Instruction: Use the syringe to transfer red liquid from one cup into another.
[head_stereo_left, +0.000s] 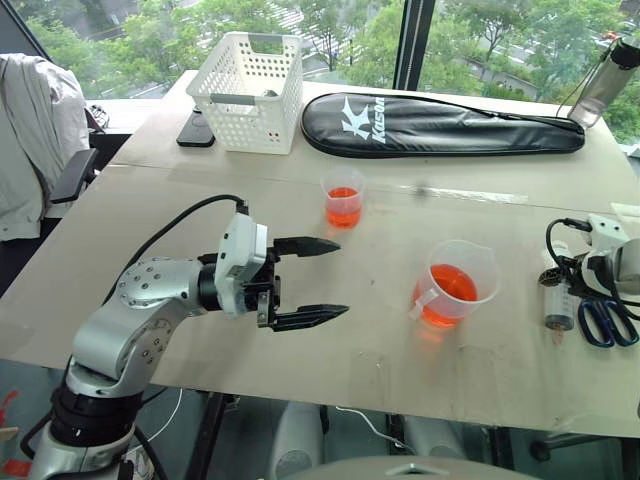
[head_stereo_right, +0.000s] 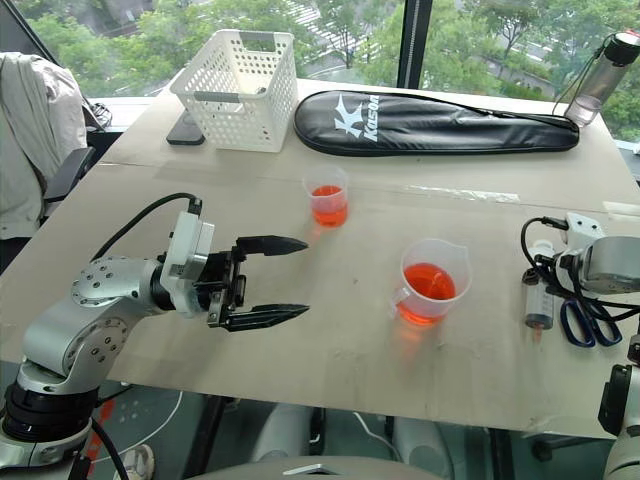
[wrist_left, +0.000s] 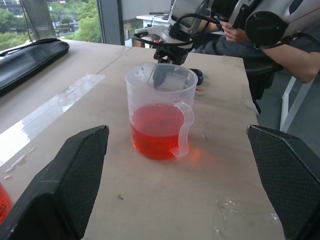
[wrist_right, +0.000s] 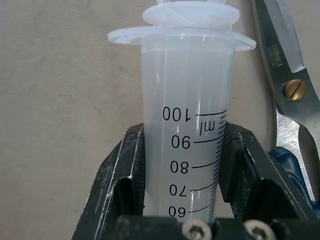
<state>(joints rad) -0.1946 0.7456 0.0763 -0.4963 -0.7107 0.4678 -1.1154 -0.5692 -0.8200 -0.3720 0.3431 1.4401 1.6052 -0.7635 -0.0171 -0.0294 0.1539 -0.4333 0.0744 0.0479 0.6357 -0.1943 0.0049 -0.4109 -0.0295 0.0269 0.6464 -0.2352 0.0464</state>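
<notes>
The syringe (wrist_right: 187, 125), a clear barrel with printed marks and a white plunger, lies flat on the table at the far right (head_stereo_left: 558, 300). My right gripper (head_stereo_left: 566, 284) points down at it, and both black fingers (wrist_right: 125, 170) press against the barrel's sides. The handled measuring cup (head_stereo_left: 458, 285) stands right of centre, about a third full of red liquid (wrist_left: 155, 130). The small handle-less cup (head_stereo_left: 343, 198) stands further back with red liquid in its lower half. My left gripper (head_stereo_left: 343, 278) hovers open and level at the left, pointing toward the handled cup.
Blue-handled scissors (head_stereo_left: 605, 320) lie just right of the syringe. At the back of the table are a white basket (head_stereo_left: 247, 90), a dark phone (head_stereo_left: 196, 130), a black racket bag (head_stereo_left: 440, 125) and a bottle (head_stereo_left: 605, 80). A person (wrist_left: 280, 45) sits beyond the table's right end.
</notes>
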